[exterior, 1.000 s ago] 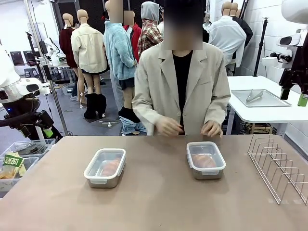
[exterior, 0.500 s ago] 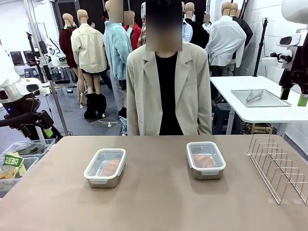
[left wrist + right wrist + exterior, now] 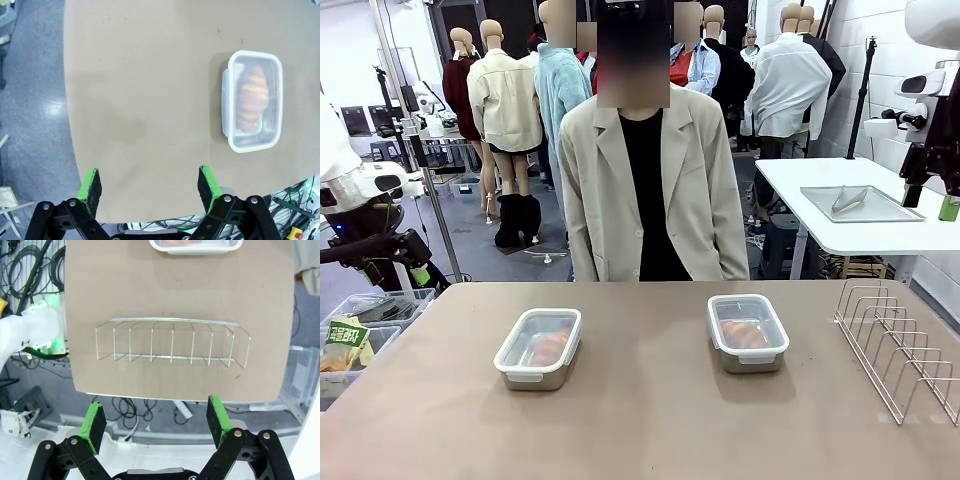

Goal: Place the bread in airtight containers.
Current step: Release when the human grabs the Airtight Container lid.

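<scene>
Two lidded containers [image 3: 538, 347] [image 3: 748, 332] w/ bread [image 3: 251, 98] sit mid-frame on bench [image 3: 650, 430]; my left gripper [image 3: 149, 188] and right gripper [image 3: 157, 423] both wide open, empty; left one's nearer its container, upper right.

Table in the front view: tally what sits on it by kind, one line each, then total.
Small rectangular stainless-steel containers with clear plastic lids: 2 (left container, right container)
Golden-brown ridged bread rolls, one sealed in each: 2 (left roll, right roll)
Silver wire rack: 1
Total: 5
</scene>
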Action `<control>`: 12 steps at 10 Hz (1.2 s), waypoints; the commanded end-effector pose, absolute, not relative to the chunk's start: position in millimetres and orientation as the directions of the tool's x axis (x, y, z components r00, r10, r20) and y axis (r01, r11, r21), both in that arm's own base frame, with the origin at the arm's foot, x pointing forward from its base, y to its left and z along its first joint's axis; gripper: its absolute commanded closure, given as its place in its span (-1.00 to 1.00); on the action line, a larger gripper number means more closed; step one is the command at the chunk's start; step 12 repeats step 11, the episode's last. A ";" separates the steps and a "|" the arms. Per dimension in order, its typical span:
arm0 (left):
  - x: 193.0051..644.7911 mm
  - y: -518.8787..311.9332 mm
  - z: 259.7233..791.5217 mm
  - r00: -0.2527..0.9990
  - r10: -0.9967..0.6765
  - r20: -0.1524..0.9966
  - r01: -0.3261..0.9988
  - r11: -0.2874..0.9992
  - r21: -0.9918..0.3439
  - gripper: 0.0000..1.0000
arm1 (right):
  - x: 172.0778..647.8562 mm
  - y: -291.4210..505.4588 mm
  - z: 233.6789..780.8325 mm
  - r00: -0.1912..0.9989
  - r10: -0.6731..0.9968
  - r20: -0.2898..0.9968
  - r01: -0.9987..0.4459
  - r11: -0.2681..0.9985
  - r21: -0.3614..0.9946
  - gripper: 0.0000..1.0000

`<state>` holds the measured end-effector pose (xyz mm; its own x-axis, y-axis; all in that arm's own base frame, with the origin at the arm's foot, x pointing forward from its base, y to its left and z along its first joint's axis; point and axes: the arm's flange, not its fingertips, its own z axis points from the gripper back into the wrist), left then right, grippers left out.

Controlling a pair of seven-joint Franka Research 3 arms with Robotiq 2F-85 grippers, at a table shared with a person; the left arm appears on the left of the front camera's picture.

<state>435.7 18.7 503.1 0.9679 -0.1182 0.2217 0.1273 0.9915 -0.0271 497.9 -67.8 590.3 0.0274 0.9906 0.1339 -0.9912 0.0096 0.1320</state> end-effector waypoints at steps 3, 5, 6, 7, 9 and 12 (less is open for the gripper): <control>435.9 20.3 503.6 0.968 -0.116 0.223 0.126 0.991 -0.031 -1.00 | 497.1 -67.7 591.4 0.034 0.990 0.135 -0.991 0.015 0.136 -1.00; 435.9 20.3 503.6 0.968 -0.116 0.223 0.126 0.991 -0.031 -1.00 | 497.1 -67.7 591.4 0.034 0.990 0.135 -0.991 0.015 0.136 -1.00; 435.9 20.3 503.6 0.968 -0.116 0.223 0.126 0.991 -0.031 -1.00 | 497.1 -67.7 591.4 0.034 0.990 0.135 -0.991 0.015 0.136 -1.00; 435.9 20.3 503.6 0.968 -0.116 0.223 0.126 0.991 -0.031 -1.00 | 497.1 -67.7 591.4 0.034 0.990 0.135 -0.991 0.015 0.136 -1.00; 435.9 20.3 503.6 0.968 -0.116 0.223 0.126 0.991 -0.031 -1.00 | 497.1 -67.7 591.4 0.034 0.990 0.135 -0.991 0.015 0.136 -1.00; 435.9 20.3 503.6 0.968 -0.116 0.223 0.126 0.991 -0.031 -1.00 | 497.1 -67.7 591.4 0.034 0.990 0.135 -0.991 0.015 0.136 -1.00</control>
